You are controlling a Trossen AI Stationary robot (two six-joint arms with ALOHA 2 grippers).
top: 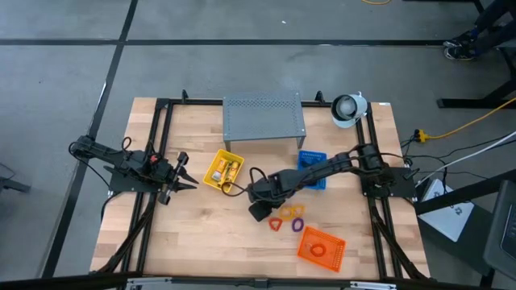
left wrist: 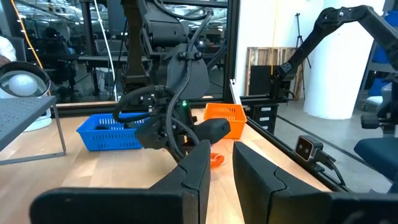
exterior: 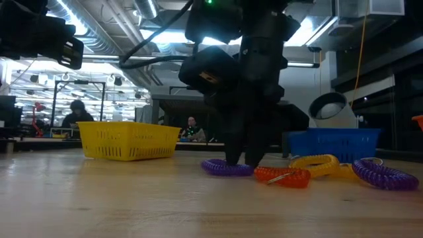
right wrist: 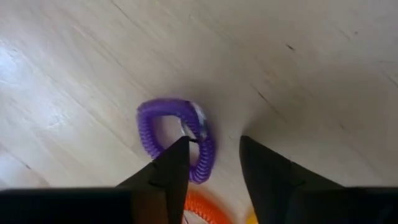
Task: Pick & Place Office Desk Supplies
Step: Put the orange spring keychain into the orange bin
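a: where's the right tool point(right wrist: 211, 163)?
b: down on the pale wooden tabletop point(top: 201, 234), fingers apart, straddling the purple coil loop point(right wrist: 180, 140) near the blue tray point(top: 316, 159).
a: the left tool point(left wrist: 216, 169)?
b: nearly closed, empty. workshop lights beyond.

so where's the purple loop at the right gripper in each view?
High: hidden under the right gripper, mid-table.
Low: purple loop flat on the wood, at the foot of the gripper, centre.
Left wrist: not discernible; the right arm blocks that spot.
Right wrist: centre, one side of the loop between the open fingers.
Shared landmark: orange loop, touching it in the low view, also at the right wrist picture's lower edge.
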